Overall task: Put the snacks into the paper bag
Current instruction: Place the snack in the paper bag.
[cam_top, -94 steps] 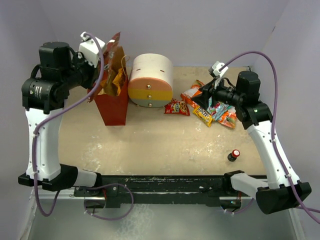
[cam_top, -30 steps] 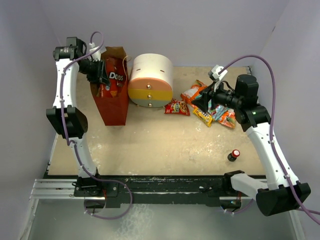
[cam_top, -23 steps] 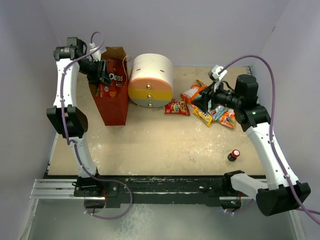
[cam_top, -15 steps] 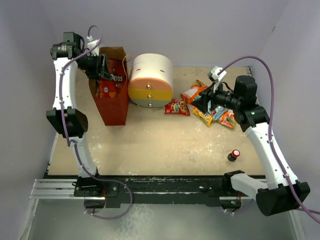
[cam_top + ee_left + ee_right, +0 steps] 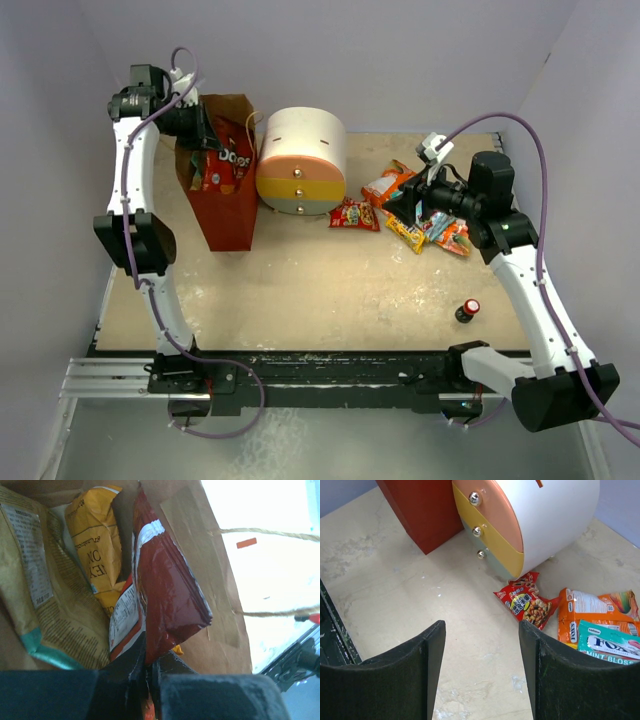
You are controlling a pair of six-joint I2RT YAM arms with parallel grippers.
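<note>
left pincer (image 5: 148, 672) pressed together on an edge of the doritos bag (image 5: 167, 595), which stands inside the paper bag (image 5: 210, 570) beside a yellow bag (image 5: 95, 545) and a tan bag (image 5: 35, 580); right pincer (image 5: 482, 665) apart, holding nothing, above the table (image 5: 420, 595) near loose packets (image 5: 415, 215).

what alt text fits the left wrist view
The left end effector pinches the lower edge of a dark red chip bag inside the brown paper bag, beside a yellow chip bag and a tan chip bag.
</note>
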